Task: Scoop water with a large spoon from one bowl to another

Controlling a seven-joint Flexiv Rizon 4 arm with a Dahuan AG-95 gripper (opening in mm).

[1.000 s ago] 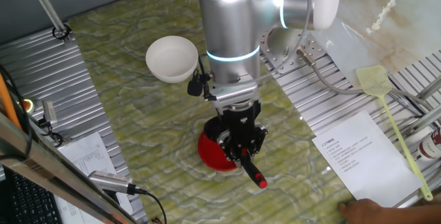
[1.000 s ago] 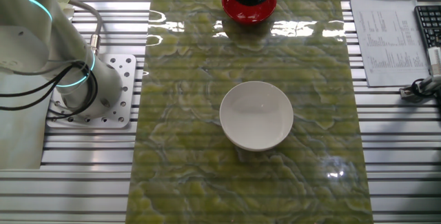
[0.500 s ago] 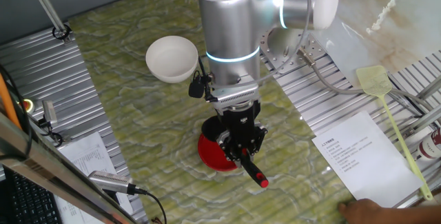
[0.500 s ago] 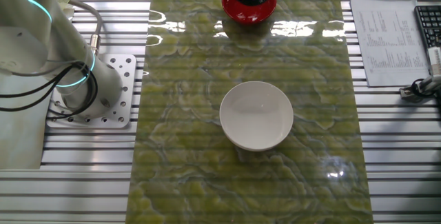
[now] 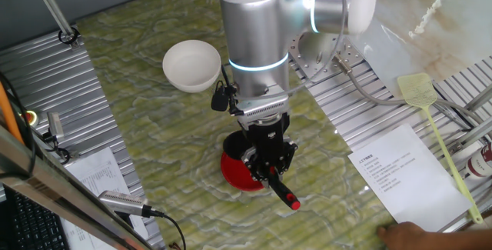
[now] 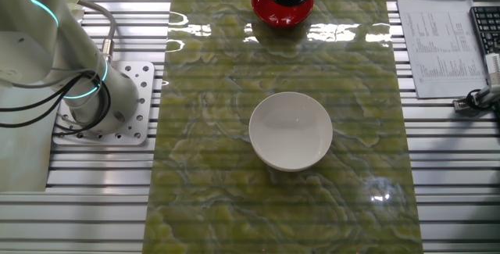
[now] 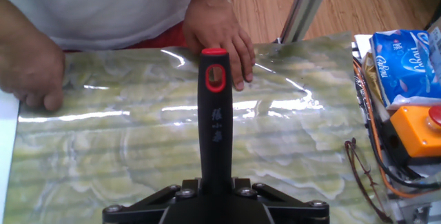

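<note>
Barely shifted since earlier, the jaws grip the stiff, light large spoon point(image 5: 270, 175) mid-handle, scoop above the red bowl point(image 6: 282, 2).

A glossy green marbled mat point(image 6: 211, 129) covers the table beneath the gripper point(image 5: 269, 175), throwing back bright streaks of light. Ribbed aluminium tabletop point(image 6: 453, 168) flanks it on both sides. Beyond the gripper's reach in the hand view lie wooden floorboards point(image 7: 344, 3) and a slanted metal post point(image 7: 303, 7).
</note>
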